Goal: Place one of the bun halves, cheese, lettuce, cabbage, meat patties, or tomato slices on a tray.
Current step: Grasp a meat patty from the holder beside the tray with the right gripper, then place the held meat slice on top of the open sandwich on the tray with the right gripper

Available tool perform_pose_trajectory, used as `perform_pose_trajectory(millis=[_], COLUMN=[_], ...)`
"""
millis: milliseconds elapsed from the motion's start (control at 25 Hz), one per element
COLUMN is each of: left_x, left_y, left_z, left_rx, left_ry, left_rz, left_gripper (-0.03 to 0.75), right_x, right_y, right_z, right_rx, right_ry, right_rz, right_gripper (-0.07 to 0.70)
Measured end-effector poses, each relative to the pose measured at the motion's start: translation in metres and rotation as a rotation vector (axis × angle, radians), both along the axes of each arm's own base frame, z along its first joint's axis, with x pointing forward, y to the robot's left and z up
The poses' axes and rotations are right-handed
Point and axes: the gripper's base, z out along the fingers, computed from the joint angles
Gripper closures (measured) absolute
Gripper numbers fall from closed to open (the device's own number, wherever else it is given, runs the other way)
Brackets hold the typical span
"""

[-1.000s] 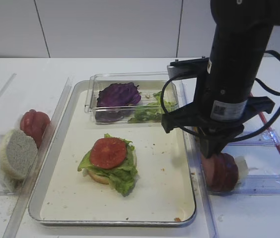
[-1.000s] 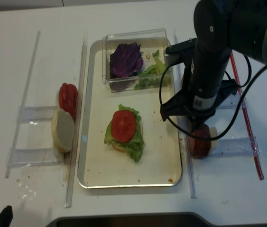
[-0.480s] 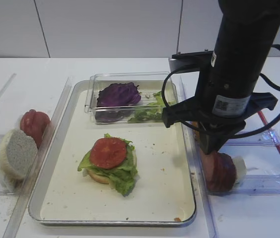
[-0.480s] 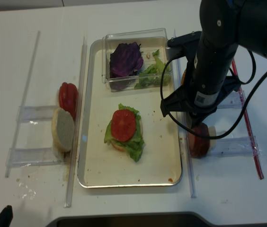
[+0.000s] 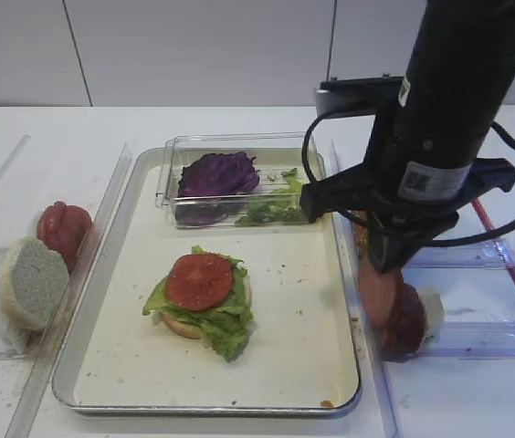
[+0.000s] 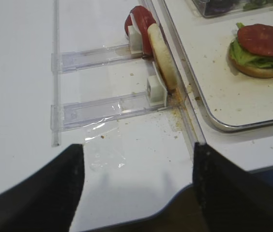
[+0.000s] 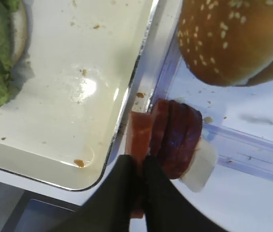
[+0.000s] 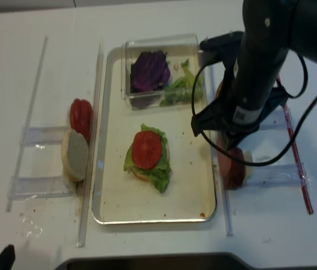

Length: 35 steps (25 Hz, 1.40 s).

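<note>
Your right gripper [image 7: 141, 166] was pinched on the frontmost of the meat patties [image 7: 139, 137], standing in the clear rack just off the tray [image 7: 78, 96] rim, a sesame bun half [image 7: 233, 38] behind them.

Left wrist view: you had the left gripper [image 6: 136, 193] with fingers [image 6: 39, 188] spread, holding nothing I could see; tomato slices [image 6: 139, 21] and a bun half [image 6: 161, 55] stood in their rack.

Overhead: your stack, a tomato slice [image 8: 146, 149] over lettuce [image 8: 158, 171], lay mid-tray; cabbage [image 8: 149, 70] sat in the clear box [image 8: 126, 67].
</note>
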Motion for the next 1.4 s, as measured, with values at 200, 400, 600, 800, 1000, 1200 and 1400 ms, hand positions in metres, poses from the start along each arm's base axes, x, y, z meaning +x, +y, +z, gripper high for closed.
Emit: perform_pose_trajectory(millis=[200,400,600,800,1000,1200,1400], left_x=[0.0,0.0,0.0,0.0,0.0,0.0,0.0], left_y=[0.0,0.0,0.0,0.0,0.0,0.0,0.001], left_z=[0.0,0.0,0.0,0.0,0.0,0.0,0.0], left_rx=[0.0,0.0,0.0,0.0,0.0,0.0,-0.009], left_ry=[0.0,0.0,0.0,0.0,0.0,0.0,0.001], left_rz=[0.0,0.0,0.0,0.0,0.0,0.0,0.016], left_gripper=[0.276,0.276,0.276,0.276,0.276,0.276,0.276], right_x=[-0.004,-0.007,-0.01,-0.009,-0.007,-0.003,-0.002], right_y=[-0.003,-0.004,-0.001,0.006,0.01,0.013,0.015], right_z=[0.01,0.016,0.018,0.02,0.021,0.023,0.024], right_rx=[0.018,0.031,0.066,0.154,0.198,0.231,0.254], right_ry=[-0.031,-0.04,-0.029,-0.034,-0.068,-0.109,-0.128], right_rz=[0.004,0.005,0.01,0.011,0.025,0.036,0.041], right_gripper=[0.552,0.552,0.552,0.552,0.552,0.552,0.552])
